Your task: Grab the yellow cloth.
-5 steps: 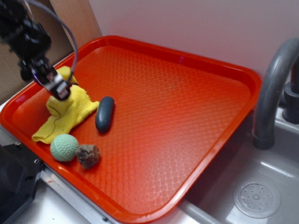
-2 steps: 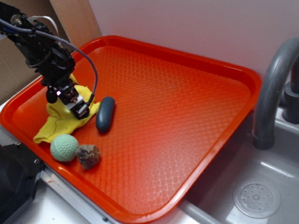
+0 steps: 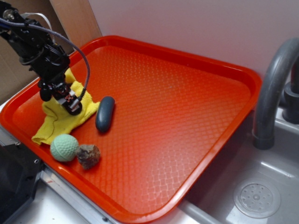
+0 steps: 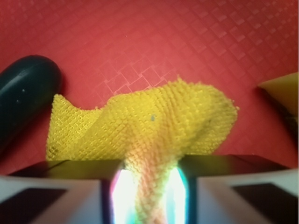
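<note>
The yellow cloth [image 3: 55, 123] lies crumpled at the left end of the red tray [image 3: 187, 116]. My gripper [image 3: 70, 103] sits on the cloth's upper part. In the wrist view a fold of the woven yellow cloth [image 4: 154, 121] is drawn up and pinched between the two fingers, so my gripper [image 4: 149, 186] is shut on it. The rest of the cloth spreads out over the tray floor ahead of the fingers.
A dark blue oblong object [image 3: 104, 113] lies just right of the cloth. A green ball [image 3: 64, 147] and a brown lump [image 3: 88, 155] sit near the tray's front rim. A yellow sponge wedge [image 4: 285, 93] is behind the arm. A faucet [image 3: 275, 84] and sink drain [image 3: 257, 198] are at right.
The gripper came down and right onto the cloth, then shifted slightly back up and left. The cloth's top is now gathered up under the fingers.
</note>
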Available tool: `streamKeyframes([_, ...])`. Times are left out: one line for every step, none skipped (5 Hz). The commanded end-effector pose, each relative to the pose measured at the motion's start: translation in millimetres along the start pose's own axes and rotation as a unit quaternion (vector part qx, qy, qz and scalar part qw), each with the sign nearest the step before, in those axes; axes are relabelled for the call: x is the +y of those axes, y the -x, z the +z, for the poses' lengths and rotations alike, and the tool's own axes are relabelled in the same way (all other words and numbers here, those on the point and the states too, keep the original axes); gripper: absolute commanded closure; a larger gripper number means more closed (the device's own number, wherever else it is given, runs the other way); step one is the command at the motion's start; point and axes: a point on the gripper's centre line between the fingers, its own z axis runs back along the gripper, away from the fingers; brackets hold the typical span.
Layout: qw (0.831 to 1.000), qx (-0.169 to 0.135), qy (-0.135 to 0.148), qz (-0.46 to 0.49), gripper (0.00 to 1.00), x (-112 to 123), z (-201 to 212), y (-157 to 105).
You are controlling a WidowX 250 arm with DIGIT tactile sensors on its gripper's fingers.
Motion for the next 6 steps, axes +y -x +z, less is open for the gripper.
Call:
streamKeyframes([1.0,-0.017,-0.023,0.0,1.0,0.6,12.3,-9.5])
streamKeyframes([0.999,-0.032,-0.02,0.011,1.0,4.3,25.9,-6.0])
streamKeyframes([0.995,-0.004,-0.076,0.071,1.0,16.9,74.3,0.2])
streamKeyframes([0.983,0.041,-0.101,0.147,1.0,32.5,126.3,6.6])
streamKeyframes([0.968,0.022,-0.142,0.206,1.0,35.0,173.7,-18.6])
streamKeyframes([0.977,-0.026,-0.097,0.186,1.0,19.7,222.4,-45.9])
